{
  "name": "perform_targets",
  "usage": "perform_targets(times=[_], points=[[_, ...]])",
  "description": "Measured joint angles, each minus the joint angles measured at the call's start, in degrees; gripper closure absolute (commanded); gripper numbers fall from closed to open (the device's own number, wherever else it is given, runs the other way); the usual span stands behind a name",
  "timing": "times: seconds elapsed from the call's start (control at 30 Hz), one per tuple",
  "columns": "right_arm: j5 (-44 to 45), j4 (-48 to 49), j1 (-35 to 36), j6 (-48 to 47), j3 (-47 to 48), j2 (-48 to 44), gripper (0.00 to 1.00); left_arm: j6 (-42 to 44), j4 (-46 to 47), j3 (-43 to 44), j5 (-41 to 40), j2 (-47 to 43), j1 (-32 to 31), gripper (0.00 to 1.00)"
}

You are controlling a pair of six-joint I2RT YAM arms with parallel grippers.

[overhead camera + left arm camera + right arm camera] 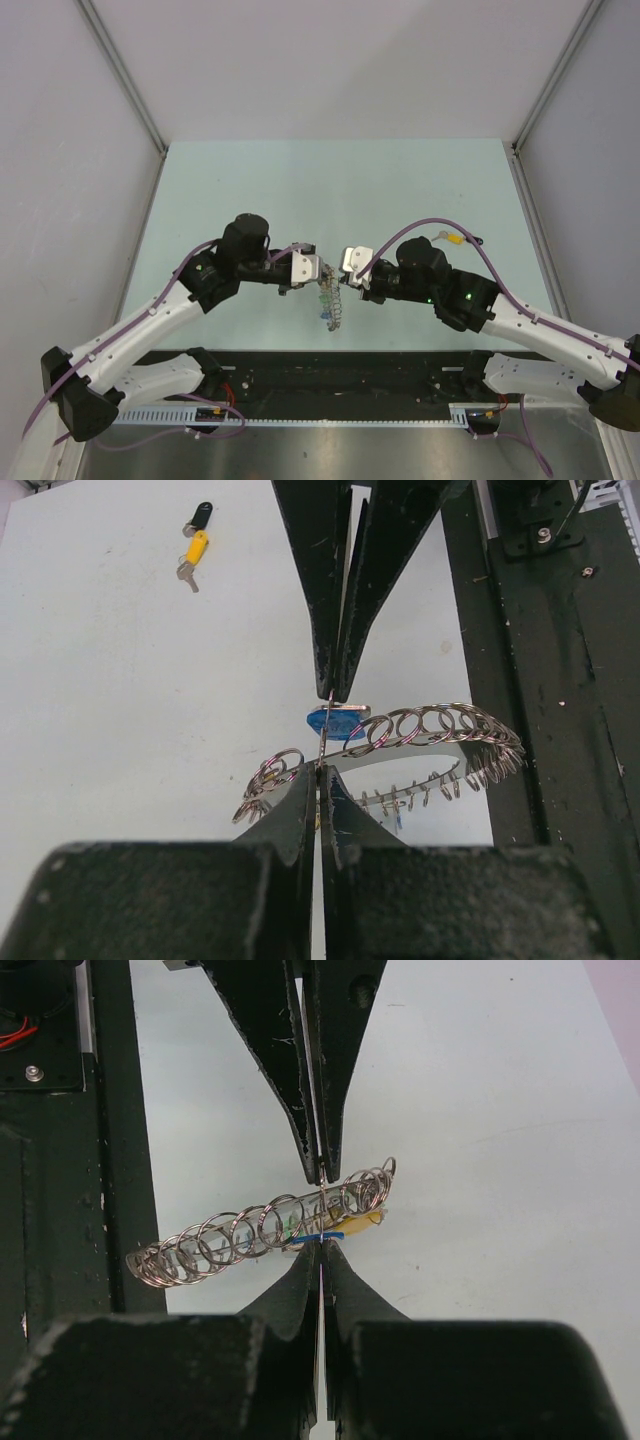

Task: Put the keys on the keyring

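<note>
My left fingers (290, 810) and right fingers (295, 1285) meet tip to tip, closed, both pinching a thin loop of the keyring (430, 723) — held between them, near the near edge of the desk (300, 180).

One keyring (400, 730); two loose keys (196, 548) (black head, yellow head); blue, green and yellow keys at ring.

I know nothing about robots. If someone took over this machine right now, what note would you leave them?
Both shut: left end effector and right end effector each pinch the keyring, tips facing.
Done: blue, green and yellow keys hang on it.
To do: another yellow key and black key lie loose on the table, away from the ring.
</note>
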Motion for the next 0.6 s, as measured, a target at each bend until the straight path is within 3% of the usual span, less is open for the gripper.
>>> perform_targets(times=[0.6], points=[[0.9, 0.0, 0.1, 0.1, 0.0, 0.0, 1.0, 0.0, 1.3, -0.7, -0.7, -0.4, 0.0, 1.0]])
